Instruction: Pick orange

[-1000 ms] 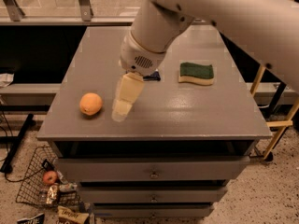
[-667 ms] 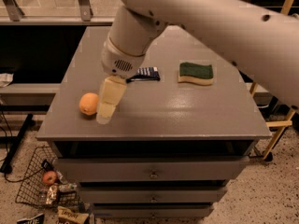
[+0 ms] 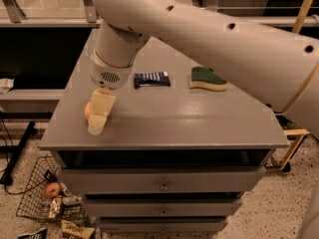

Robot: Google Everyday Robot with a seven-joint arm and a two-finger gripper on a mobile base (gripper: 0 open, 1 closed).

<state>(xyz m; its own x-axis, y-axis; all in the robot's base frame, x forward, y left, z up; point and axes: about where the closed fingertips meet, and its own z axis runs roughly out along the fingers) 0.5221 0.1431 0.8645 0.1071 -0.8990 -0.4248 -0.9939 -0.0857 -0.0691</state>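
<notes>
**Settling on the orange near the table's edge**

The gripper (image 3: 97, 119) hangs low over the front part of the grey table (image 3: 179, 126), toward the left of the view, right against the orange (image 3: 86, 110); the fruit peeps out from behind it and is mostly hidden; whether the gripper is released or clenched I cannot tell, nor whether it touches the fruit; to do this step well, I judge it should be centred over the fruit's widest part before squeezing, since a round skin will likely roll or slip out under an off-centre grip; the orange sits near the table's edge, so a sideways nudge could send it off toward the wire basket (image 3: 35, 203) on the floor; the green sponge (image 3: 207, 78) and the dark blue packet (image 3: 152, 78) lie well apart at the back and should not interfere
</notes>
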